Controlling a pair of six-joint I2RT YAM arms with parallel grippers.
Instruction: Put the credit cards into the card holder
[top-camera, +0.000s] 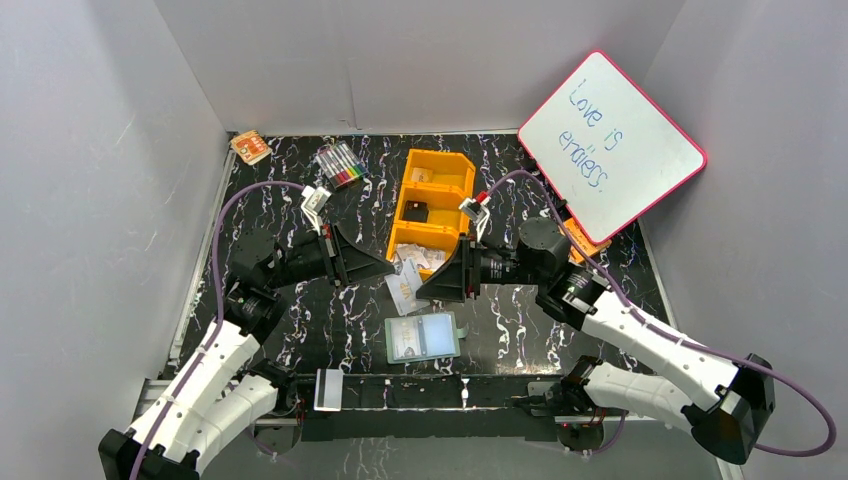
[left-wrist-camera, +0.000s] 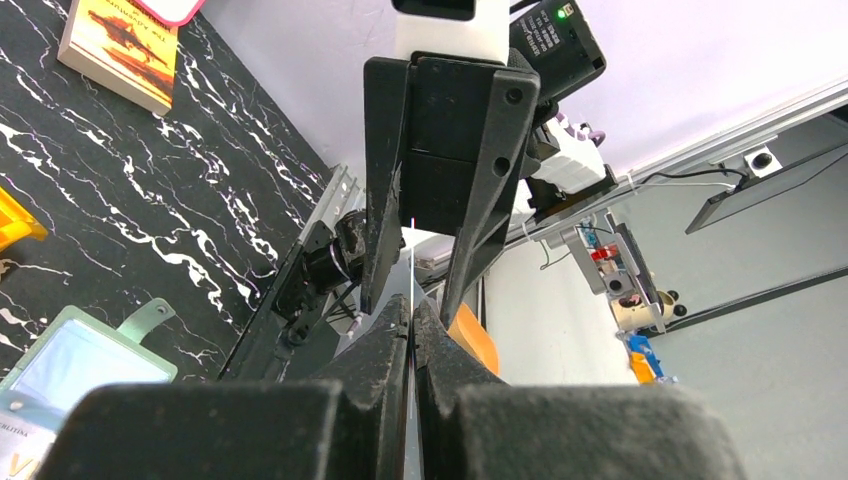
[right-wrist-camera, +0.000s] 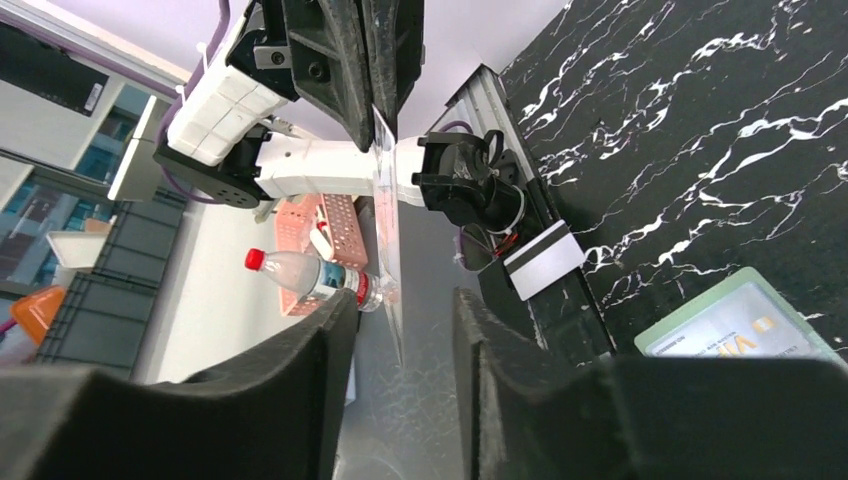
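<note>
A: Scanning the black, white-veined table (top-camera: 500, 320). Seeing what on it?
B: Seeing an orange tray (top-camera: 437, 195) at the far middle, credit cards (top-camera: 403, 290) in its near compartment, the card holder (top-camera: 422, 337) lying open nearer still.
A: And farther left?
B: Spotting a marker pack (top-camera: 340, 165) and a small orange book (top-camera: 250, 147).

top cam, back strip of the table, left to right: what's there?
small orange book → marker pack → orange tray → whiteboard
</note>
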